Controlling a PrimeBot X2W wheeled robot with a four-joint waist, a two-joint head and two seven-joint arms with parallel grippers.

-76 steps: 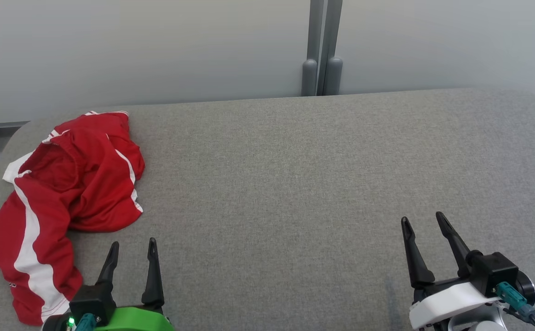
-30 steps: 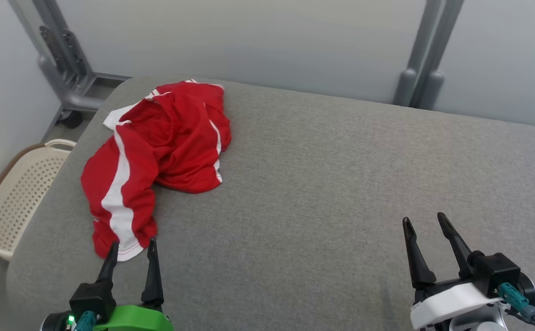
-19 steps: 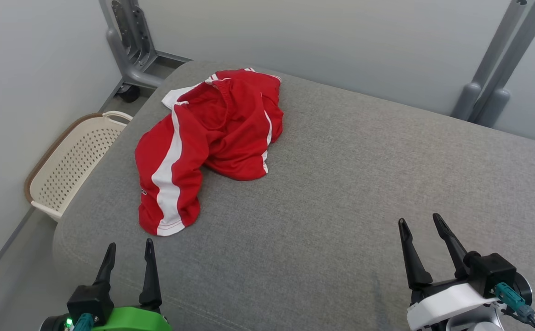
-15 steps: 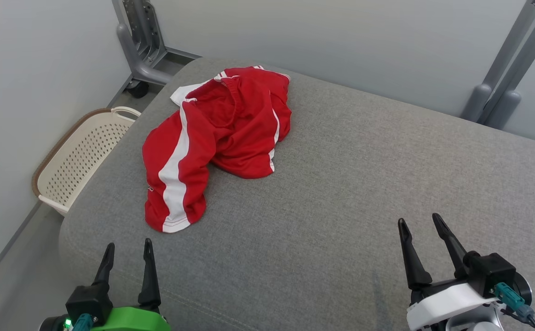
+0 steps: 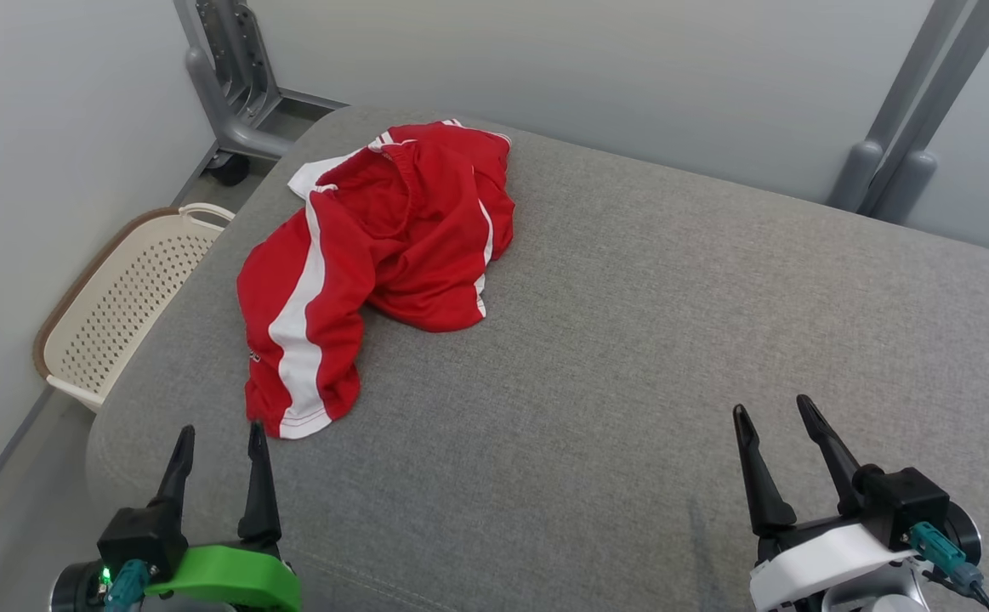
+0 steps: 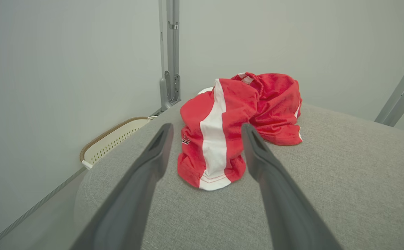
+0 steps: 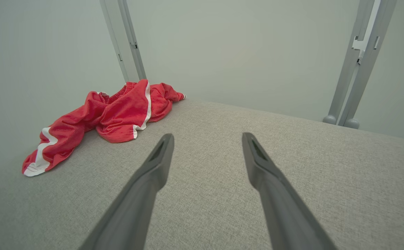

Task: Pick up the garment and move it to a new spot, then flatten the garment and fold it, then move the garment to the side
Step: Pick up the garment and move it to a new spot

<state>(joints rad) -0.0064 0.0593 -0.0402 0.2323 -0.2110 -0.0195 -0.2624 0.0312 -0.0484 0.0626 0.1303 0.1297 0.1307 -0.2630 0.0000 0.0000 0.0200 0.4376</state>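
Head view, with both wrist views. The garment [image 5: 375, 255], red shorts with white side stripes, lies crumpled at the far left corner of the grey padded table [image 5: 630, 340]. One leg trails toward me, so its white-edged hem [image 5: 298, 422] ends just ahead of my left gripper [image 5: 220, 427].

That gripper hangs low over the table's near left edge, jaws spread wide and empty. In the left wrist view the hem sits framed between the two fingers but apart from them. I judge this alignment deliberate: the hem is the nearest loose edge and the easiest to pinch.

My right gripper [image 5: 771, 405] rests over bare table well apart from the cloth, jaws likewise parted and holding nothing. I read it as held back, leaving the middle of the table free as the new spot.

A perforated cream basket [image 5: 111, 314] stands on the floor beside the left edge. Pickup is not yet begun.
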